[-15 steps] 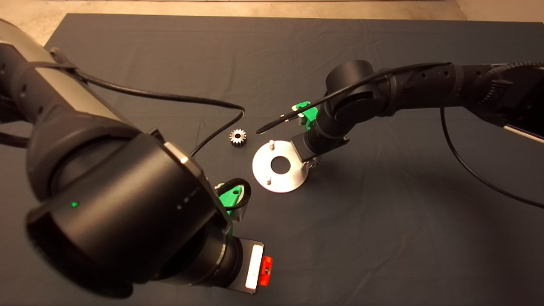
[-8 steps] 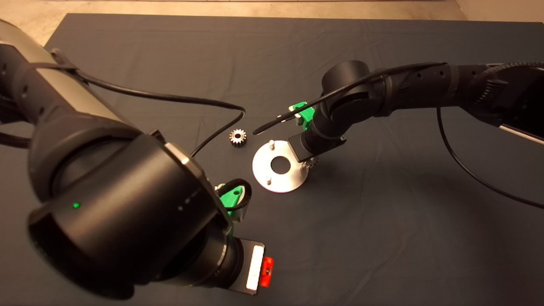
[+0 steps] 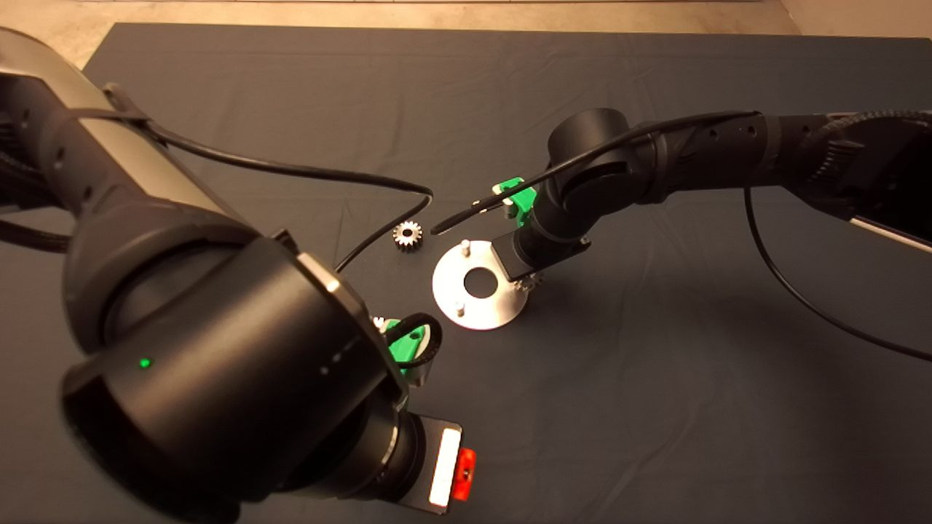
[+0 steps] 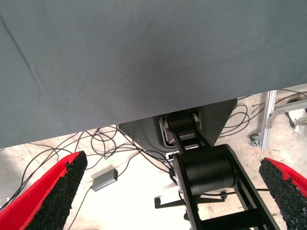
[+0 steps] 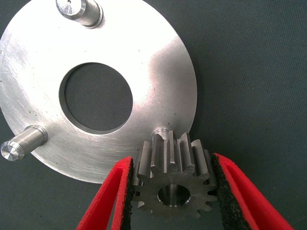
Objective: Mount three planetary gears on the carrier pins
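The shiny carrier disc [image 3: 496, 309] lies mid-mat, with two carrier pins [image 3: 464, 246] showing in the head view. My right gripper [image 3: 527, 281] hangs over the disc's right edge, shut on a planetary gear [image 5: 172, 184]. In the right wrist view the held gear is tilted, just above and in front of the nearest pin [image 5: 160, 134]; two other pins [image 5: 79, 10] stand bare on the disc [image 5: 144, 67]. A second gear [image 3: 408, 234] lies flat on the mat, left of the disc. My left gripper [image 4: 172, 163] is open and holds nothing, near the mat's front edge.
The bulky left arm [image 3: 204, 349] fills the lower left of the head view, and its black cable [image 3: 378, 191] loops over the mat near the loose gear. The left wrist view shows the mat edge [image 4: 144, 117], floor cables and the robot base [image 4: 206, 167].
The right gripper has shifted slightly left toward the disc, still holding the gear. The left arm has drifted a little to the right.
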Robot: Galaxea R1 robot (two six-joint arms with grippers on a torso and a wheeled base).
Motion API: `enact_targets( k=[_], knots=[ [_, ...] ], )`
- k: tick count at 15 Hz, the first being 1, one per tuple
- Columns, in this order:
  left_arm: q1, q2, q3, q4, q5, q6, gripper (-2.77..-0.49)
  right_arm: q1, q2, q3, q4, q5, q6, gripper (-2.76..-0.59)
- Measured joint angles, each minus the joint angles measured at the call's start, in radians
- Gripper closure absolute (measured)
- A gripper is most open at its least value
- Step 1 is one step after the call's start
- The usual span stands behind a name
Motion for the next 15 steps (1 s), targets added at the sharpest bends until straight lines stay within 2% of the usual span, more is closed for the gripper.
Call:
enact_targets(
  k=[15],
  knots=[
    [0.000,0.000,0.000,0.000,0.000,0.000,-2.62,-0.002,0.002,0.000,0.000,-0.003,0.000,-1.02]
  ],
)
